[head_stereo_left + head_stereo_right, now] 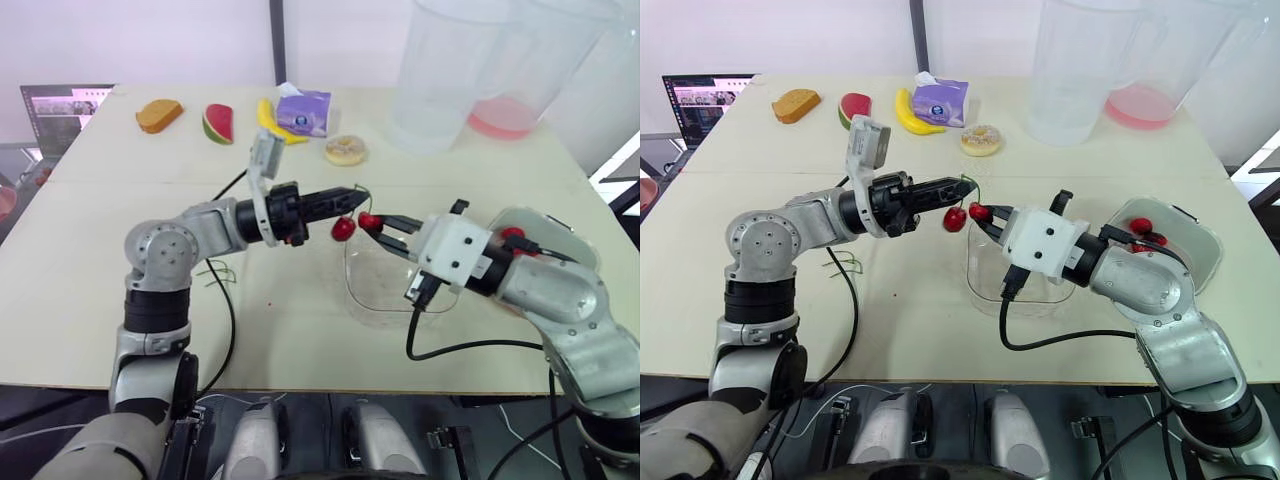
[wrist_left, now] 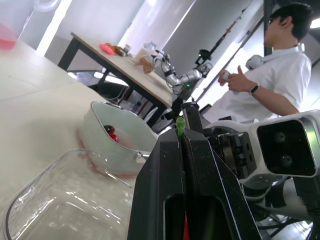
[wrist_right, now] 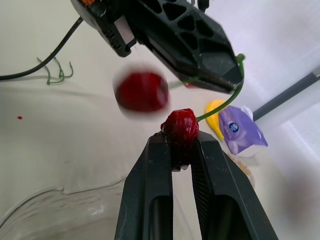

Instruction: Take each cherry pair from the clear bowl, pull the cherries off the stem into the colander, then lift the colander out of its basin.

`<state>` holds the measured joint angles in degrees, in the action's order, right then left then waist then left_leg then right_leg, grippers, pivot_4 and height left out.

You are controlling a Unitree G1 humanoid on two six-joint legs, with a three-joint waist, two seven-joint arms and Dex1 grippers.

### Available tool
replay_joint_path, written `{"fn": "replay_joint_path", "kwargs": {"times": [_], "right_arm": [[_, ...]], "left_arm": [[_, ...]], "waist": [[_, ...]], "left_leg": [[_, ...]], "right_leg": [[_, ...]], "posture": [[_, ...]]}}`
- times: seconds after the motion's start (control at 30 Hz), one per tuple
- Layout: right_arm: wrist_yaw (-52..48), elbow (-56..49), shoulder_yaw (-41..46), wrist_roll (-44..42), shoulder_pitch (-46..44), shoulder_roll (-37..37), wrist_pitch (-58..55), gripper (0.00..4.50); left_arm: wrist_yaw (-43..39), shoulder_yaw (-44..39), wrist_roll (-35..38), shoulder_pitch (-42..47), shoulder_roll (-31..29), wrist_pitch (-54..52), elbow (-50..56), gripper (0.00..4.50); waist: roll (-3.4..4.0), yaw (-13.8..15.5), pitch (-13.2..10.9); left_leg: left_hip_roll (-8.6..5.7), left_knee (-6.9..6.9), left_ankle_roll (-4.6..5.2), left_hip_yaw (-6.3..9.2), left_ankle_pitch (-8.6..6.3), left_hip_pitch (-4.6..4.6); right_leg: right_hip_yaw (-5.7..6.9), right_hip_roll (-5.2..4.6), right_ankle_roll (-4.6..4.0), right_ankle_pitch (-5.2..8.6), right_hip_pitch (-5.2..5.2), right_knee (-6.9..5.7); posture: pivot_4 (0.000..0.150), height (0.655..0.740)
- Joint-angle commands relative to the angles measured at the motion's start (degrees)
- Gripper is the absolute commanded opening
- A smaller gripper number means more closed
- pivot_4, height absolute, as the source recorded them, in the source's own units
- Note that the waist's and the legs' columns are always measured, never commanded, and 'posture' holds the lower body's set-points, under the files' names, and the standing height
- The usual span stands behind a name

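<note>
Colander right of clear bowl

The cherries are dark red, their stem green, the tissue pack purple, the banana yellow, the table cream.

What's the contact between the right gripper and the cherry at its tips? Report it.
Touching. In the right wrist view the right gripper pinches the cherry between its two fingers, no gap on either side.

A robotics lab: a robot arm on another table.
</note>
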<state>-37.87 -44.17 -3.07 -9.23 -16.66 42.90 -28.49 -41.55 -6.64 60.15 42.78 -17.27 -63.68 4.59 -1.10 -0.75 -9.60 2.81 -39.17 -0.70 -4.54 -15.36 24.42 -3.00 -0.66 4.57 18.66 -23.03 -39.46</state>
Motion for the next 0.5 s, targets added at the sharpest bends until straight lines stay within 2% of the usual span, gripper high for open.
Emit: {"fn": "replay_joint_path", "kwargs": {"times": [0.03,0.3,0.4,0.5], "right_arm": [[-0.37,-1.31,1.19,-0.69,-0.16,0.33,-0.61,0.11],[-0.14,-1.48,1.5,-1.17,-0.64,0.05,-1.58,0.11],[-0.07,-1.59,1.63,-1.44,-0.74,-0.05,-2.09,0.11],[-0.14,-1.62,1.74,-1.73,-0.81,0.02,-2.45,0.11]], "left_arm": [[-0.04,-1.23,1.83,0.27,-0.55,0.08,1.98,0.1],[-0.61,-0.16,1.1,-0.13,-1.85,0.57,1.82,0.1],[-0.08,0.05,0.7,-0.41,-1.96,0.66,1.74,0.92],[-0.04,0.22,0.76,-0.41,-1.91,0.69,1.72,2.31]], "waist": [[0.0,0.0,0.0],[0.0,-0.01,0.0],[0.0,0.01,0.0],[0.0,0.0,0.0]], "left_leg": [[0.0,0.0,0.0,0.0,0.0,0.0],[0.0,0.0,-0.01,0.0,0.0,0.0],[0.0,0.0,-0.01,0.0,0.0,0.0],[-0.01,0.0,0.0,0.0,0.0,0.0]], "right_leg": [[0.0,0.0,0.0,0.0,0.0,0.0],[0.0,0.0,0.0,0.0,0.01,0.0],[0.0,0.0,0.0,0.0,0.01,0.0],[0.0,0.0,0.0,0.0,0.01,0.01]], "posture": [[0.15,0.74],[0.15,0.74],[0.15,0.74],[0.15,0.74]]}}
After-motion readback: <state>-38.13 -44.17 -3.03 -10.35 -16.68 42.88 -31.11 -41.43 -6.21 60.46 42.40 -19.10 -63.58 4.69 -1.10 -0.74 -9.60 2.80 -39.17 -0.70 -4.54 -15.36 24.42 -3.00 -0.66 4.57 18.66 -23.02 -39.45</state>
